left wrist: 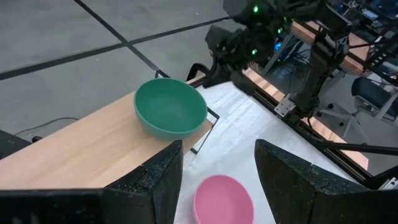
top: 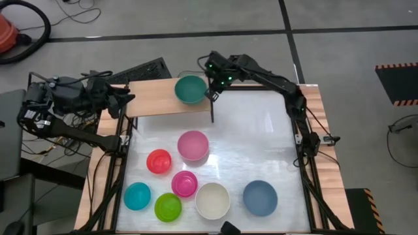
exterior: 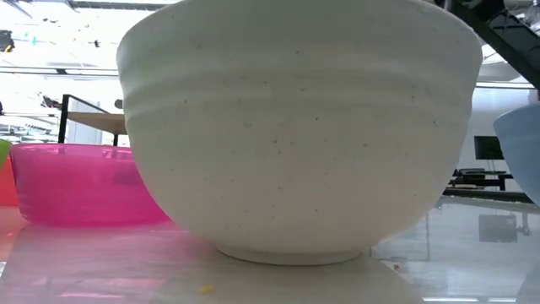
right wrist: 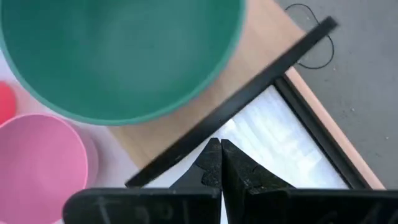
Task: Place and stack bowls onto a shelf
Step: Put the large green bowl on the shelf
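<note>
The left claw (top: 124, 99) waits at the shelf's (top: 153, 98) left end, fingers apart and empty. The dark green bowl (top: 191, 89) sits on the shelf's right end, leaving room beside it; the right claw (top: 213, 93), pinched together, hangs just beside it, while seven bowls remain on the tabletop (top: 261, 140).

Low view is nearly all cream-white bowl (exterior: 295, 127): it fills the frame, top rim cut off, and hides most of the table behind. Magenta bowl (exterior: 84, 194) is half covered by it; blue-grey bowl (exterior: 523, 152) shows only a sliver at the frame edge; shelf (exterior: 97, 122) barely peeks out. Right wrist view cuts off the dark green bowl (right wrist: 118, 56) and the pink bowl (right wrist: 40, 162), both blurred. Left wrist view: pink bowl runs off the bottom edge, partly between the left arm's own fingers (left wrist: 155, 186).
</note>
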`<state>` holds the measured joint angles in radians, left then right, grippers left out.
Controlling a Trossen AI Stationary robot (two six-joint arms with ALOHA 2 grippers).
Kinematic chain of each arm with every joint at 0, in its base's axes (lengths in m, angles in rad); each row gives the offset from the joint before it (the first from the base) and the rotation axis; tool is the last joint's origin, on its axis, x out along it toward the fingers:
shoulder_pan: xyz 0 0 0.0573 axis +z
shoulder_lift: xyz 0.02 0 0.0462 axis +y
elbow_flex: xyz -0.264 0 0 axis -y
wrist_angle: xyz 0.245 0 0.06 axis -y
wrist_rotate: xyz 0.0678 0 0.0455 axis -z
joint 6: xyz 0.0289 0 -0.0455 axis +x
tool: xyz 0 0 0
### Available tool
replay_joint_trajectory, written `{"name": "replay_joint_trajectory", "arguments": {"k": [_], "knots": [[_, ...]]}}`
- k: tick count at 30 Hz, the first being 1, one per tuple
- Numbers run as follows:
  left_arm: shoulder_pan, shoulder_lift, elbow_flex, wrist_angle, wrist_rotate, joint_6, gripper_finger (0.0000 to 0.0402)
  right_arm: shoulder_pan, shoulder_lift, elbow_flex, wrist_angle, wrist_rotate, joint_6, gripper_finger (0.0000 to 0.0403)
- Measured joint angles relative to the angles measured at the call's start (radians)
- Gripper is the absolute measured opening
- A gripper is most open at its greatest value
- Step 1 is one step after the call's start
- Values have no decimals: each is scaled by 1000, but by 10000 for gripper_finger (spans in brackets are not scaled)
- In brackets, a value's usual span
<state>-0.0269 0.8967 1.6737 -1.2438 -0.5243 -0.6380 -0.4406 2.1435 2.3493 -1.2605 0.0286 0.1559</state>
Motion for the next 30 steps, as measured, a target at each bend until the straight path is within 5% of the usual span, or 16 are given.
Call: {"name": "replay_joint_trajectory", "arguments": {"k": [9, 21, 30], "knots": [[0, 0, 0, 0, -9, -2, 186, 21, 41, -2, 190, -57, 29, 18], [0, 0, -23, 1, -15, 15, 186, 24, 73, -3, 470, -290, -26, 26], [0, 0, -30, -2, -12, 8, 186, 30, 11, 0, 351, -61, 36, 28]]}}
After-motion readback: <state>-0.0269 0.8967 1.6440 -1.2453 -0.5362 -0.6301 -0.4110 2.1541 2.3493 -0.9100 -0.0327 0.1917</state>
